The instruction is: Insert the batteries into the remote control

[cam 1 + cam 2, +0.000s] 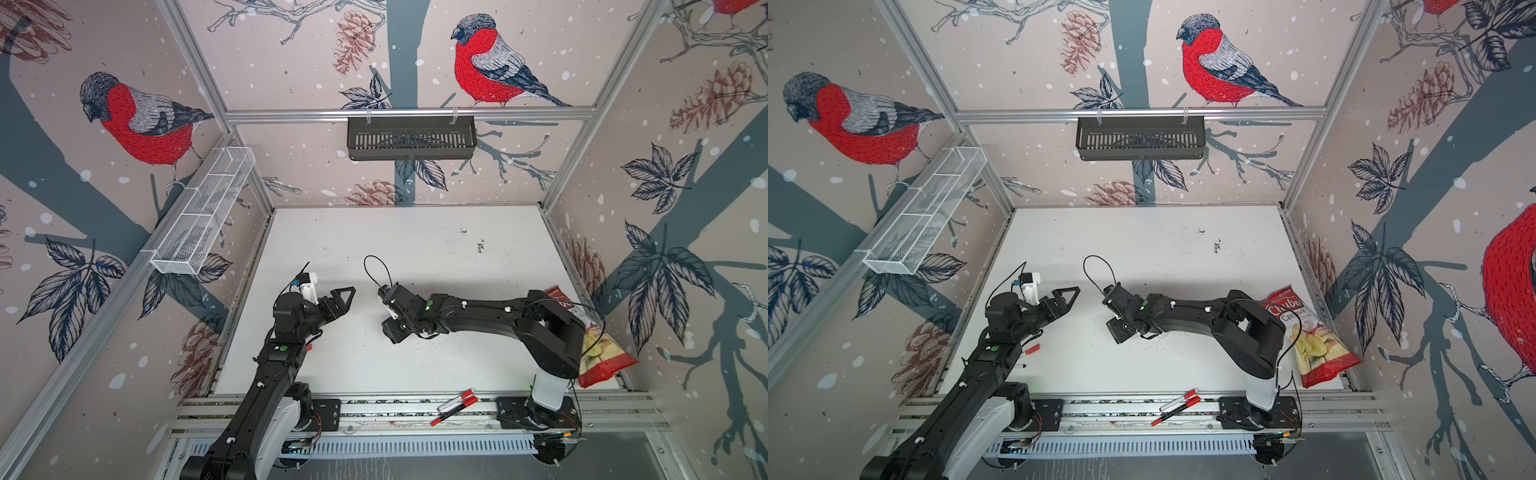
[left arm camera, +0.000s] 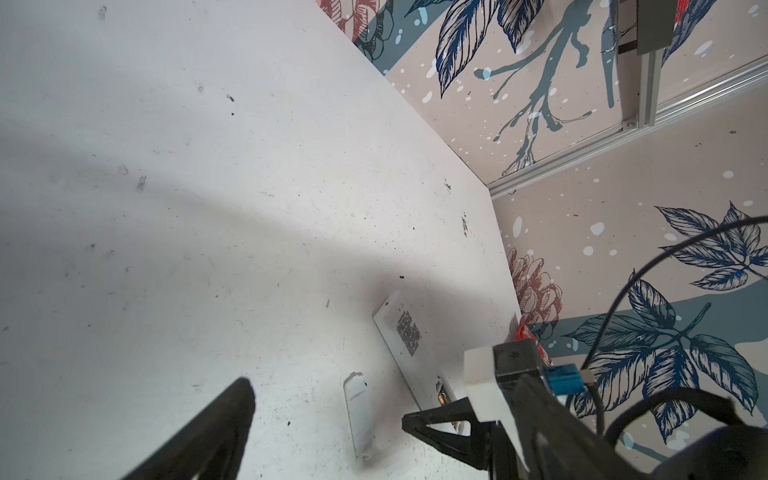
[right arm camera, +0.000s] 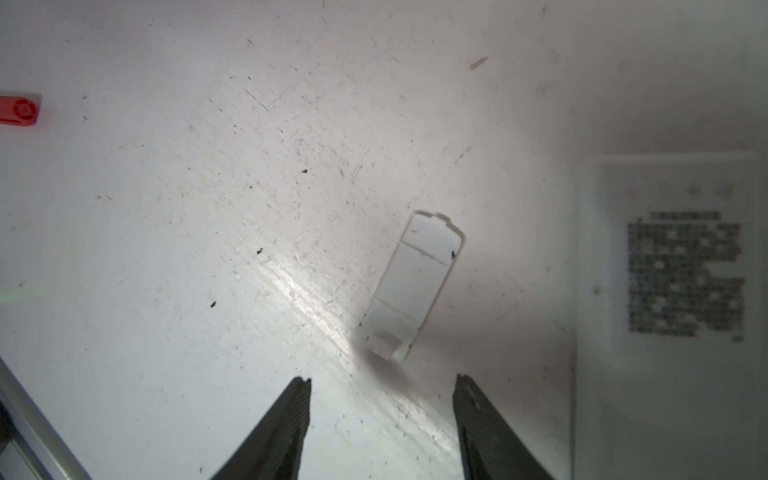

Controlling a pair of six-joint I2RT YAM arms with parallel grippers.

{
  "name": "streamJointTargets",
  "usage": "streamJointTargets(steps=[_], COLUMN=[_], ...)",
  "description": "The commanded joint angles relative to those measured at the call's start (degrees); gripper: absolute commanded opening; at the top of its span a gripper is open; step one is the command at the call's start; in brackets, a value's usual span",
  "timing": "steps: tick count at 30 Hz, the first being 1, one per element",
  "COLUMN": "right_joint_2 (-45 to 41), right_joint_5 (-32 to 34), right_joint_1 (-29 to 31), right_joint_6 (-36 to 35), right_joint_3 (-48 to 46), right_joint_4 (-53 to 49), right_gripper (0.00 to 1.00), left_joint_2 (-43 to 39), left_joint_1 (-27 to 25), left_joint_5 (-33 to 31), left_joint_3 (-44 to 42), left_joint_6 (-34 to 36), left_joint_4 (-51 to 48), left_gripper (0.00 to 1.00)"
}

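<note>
Evidently the right gripper [image 3: 382, 380], fingers spread and empty, hung over the loose battery cover [image 3: 415, 286], which lay near the remote control [image 3: 681, 270], back-up on the table [image 3: 166, 208]. The left gripper [image 2: 326, 405] gaped wide. A battery could be made out in the remote's compartment. Turning the jaws across the cover's narrow sides would likely help lift so thin a piece.

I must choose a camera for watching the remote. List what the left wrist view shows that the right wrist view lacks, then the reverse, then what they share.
Left wrist only: the compartment end of the remote control, partly hidden, and the papered walls. Right wrist only: a red pen cap. Both: the right tool, the remote's labelled back, the loose battery cover, the white table.
</note>
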Motion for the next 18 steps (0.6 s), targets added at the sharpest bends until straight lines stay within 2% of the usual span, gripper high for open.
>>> streamJointTargets(steps=[1,9,18], right_joint_2=[1.3,4.5,5.3], right_joint_5=[-0.1,0.2,1.4], right_joint_1=[0.2,0.3,0.5], right_joint_6=[2.6,2.4,2.8], right_joint_3=[0.9,3.3,2.8], right_joint_4=[1.7,1.7,0.7], right_gripper=[0.56,0.52,0.42], left_joint_2=[-0.4,-0.4,-0.2], left_joint_1=[0.1,0.4,1.0], left_joint_5=[-0.7,-0.5,0.3], left_joint_3=[0.2,-0.3,-0.4], left_joint_6=[1.0,0.5,0.1], left_joint_4=[-0.2,1.1,2.2], left_gripper=[0.97,0.97,0.97])
